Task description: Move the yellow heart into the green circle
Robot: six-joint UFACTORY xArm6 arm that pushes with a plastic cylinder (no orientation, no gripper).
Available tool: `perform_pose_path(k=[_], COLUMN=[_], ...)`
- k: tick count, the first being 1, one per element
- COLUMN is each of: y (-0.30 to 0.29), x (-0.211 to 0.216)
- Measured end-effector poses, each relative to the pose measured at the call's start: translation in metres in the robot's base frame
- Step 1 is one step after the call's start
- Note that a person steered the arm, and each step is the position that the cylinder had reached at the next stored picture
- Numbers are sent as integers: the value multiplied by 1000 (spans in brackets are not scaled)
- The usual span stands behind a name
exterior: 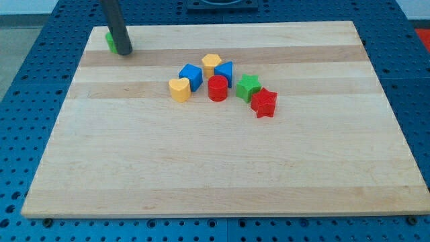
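You had no fingers to open or close here: the arm ended in a straight dark rod, and my tip (123,51) sat near the far left corner of the pale wooden tabletop (215,168), pressed against the green circle block (110,42), which showed only partly behind the rod. The yellow heart block (179,89) lay well apart from it, near the middle of the board toward the far edge. Just beside the heart stood a blue cube (191,76); beyond that came a yellow hexagon block (211,63), a second blue block (224,70), a red cylinder (217,88), a green star block (248,87) and a red star block (263,103), the two stars touching.
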State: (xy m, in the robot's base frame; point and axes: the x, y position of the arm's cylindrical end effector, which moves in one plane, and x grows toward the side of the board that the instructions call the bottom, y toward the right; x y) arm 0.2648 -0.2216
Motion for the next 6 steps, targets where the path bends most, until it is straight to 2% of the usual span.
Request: perform_pose_path(k=[1, 2, 3, 4, 5, 6], y=[-19, -19, 19, 86, 181, 209], x=[-9, 20, 117, 210, 223, 175])
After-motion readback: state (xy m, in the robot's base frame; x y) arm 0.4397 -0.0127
